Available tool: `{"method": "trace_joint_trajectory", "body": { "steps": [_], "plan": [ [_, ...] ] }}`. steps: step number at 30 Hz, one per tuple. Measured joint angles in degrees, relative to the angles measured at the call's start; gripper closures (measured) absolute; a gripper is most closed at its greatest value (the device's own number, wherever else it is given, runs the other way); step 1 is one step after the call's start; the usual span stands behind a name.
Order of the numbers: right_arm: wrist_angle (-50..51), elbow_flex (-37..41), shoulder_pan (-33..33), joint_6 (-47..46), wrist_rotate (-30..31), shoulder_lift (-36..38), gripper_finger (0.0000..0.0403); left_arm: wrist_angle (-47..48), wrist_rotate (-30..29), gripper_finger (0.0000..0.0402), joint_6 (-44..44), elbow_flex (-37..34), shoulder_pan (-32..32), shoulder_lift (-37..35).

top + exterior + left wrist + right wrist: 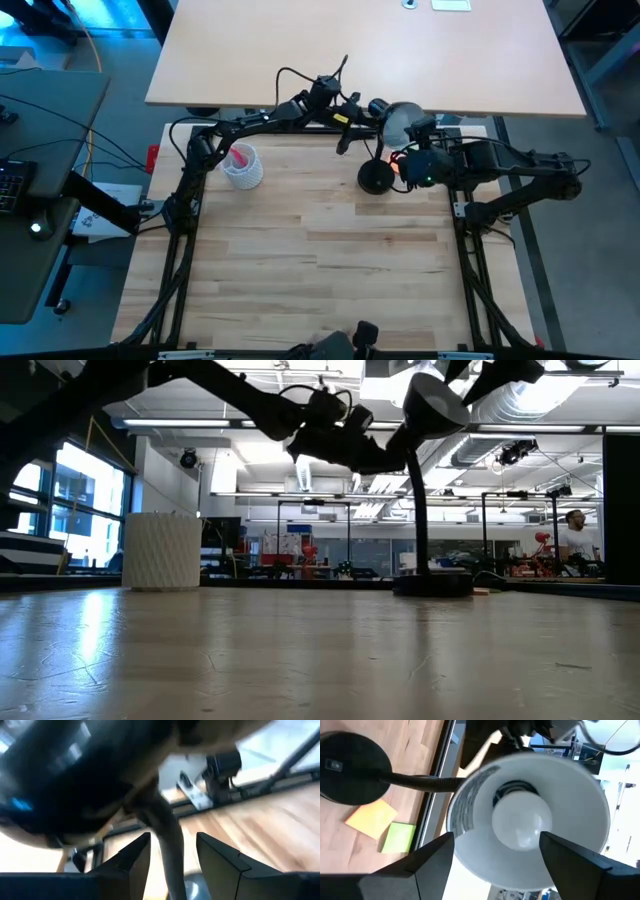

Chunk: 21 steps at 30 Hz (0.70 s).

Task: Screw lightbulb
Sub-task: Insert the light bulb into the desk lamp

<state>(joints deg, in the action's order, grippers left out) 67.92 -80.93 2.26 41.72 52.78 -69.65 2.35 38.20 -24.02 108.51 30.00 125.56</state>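
High view straight down; low view level at tabletop; both share lamp (378, 176); wrist views close on it.

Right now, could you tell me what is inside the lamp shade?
The white lightbulb sits inside the lamp shade, its rounded end facing outward. Its screw base and the socket are hidden behind the bulb, so how far in it is threaded cannot be seen.

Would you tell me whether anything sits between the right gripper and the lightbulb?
Nothing visible does: the lightbulb sits in the lamp shade, facing the open right gripper with clear space between.
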Motion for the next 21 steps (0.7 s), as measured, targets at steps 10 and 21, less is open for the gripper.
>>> {"method": "trace_joint_trajectory", "body": {
  "steps": [10, 21],
  "plan": [
    [-2.7, 0.0, 0.0, -1.2, -0.4, 0.0, 0.0111, 6.8, 1.9, 0.0232, -0.3, 0.0, 5.9, 0.2],
    [-6.8, 0.0, -3.6, -3.4, -5.7, 0.0, 0.0111, -8.3, 11.1, 0.0232, 7.4, 0.0, 9.1, 0.2]
  ]
}}
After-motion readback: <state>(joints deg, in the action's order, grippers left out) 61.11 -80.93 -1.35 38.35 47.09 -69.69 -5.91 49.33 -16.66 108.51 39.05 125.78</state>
